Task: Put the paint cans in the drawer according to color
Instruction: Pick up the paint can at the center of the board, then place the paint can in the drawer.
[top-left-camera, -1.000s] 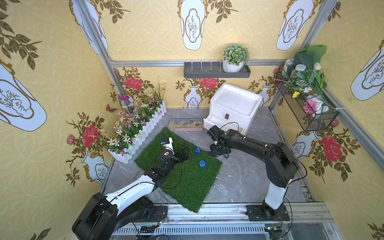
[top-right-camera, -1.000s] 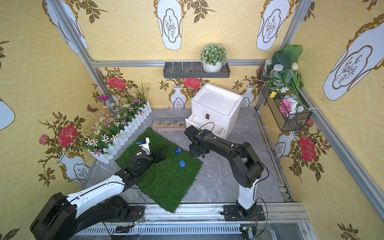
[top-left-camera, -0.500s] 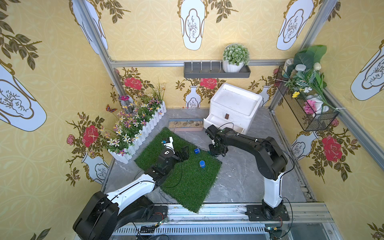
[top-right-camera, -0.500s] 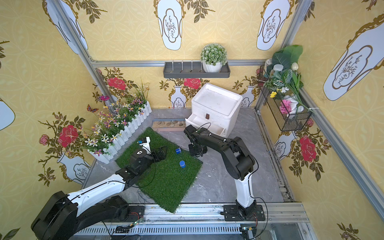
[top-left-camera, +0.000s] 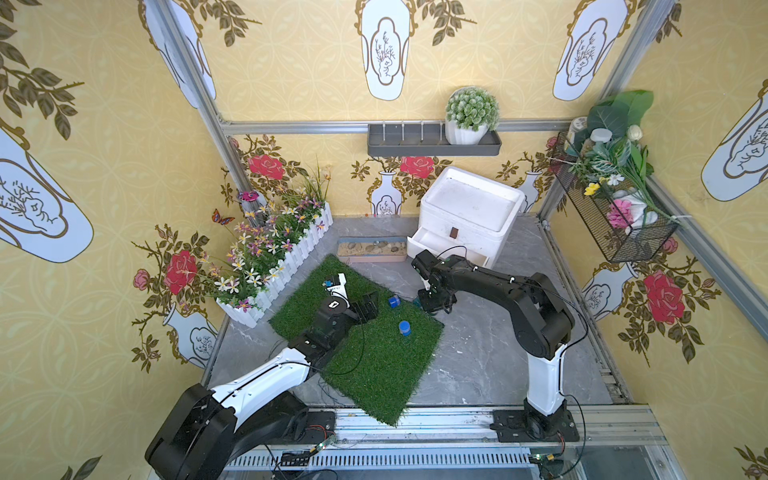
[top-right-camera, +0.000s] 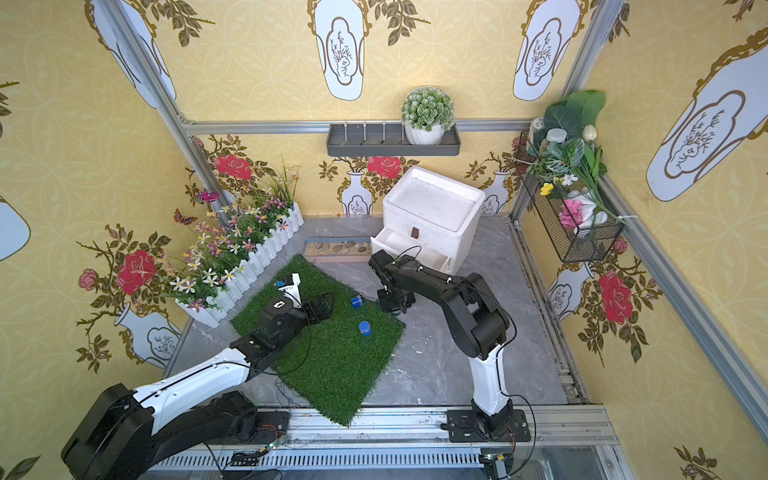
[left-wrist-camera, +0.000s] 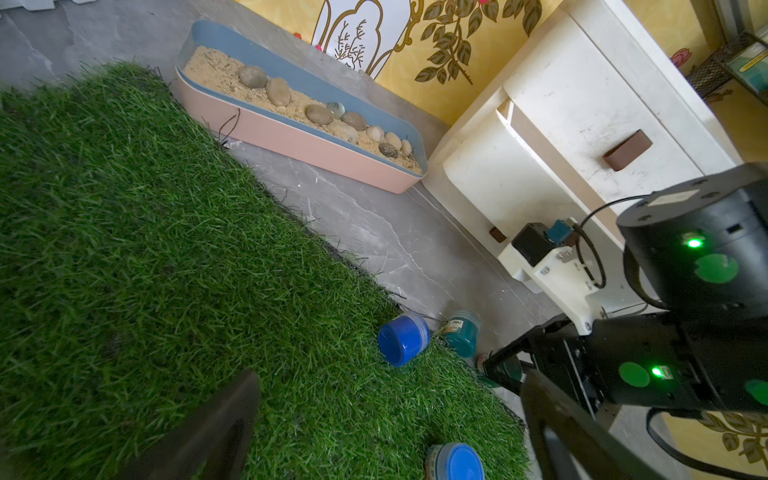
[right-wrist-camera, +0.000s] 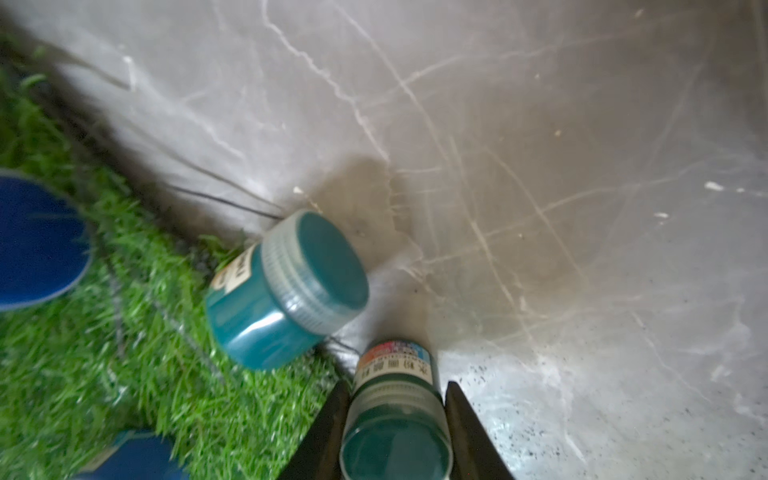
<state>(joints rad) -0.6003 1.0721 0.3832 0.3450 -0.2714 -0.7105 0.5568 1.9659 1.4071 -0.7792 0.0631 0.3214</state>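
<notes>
Nearest, a blue can (top-left-camera: 404, 328) stood upright on the grass mat (top-left-camera: 374, 365). Beyond it the left end effector (top-left-camera: 369, 306) hung with jaws spread wide, a tipped blue can (top-left-camera: 393, 302) to its right. At the mat's far right edge the right end effector (right-wrist-camera: 397, 386) was pinching a teal can (right-wrist-camera: 395, 415) on the table (top-left-camera: 478, 353), a second teal can (right-wrist-camera: 286, 291) lying beside it. Farthest, the drawer chest (top-left-camera: 469, 208) had one drawer pulled out.

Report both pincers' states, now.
Left pincer: open, holding nothing.
Right pincer: closed on a teal paint can.
</notes>
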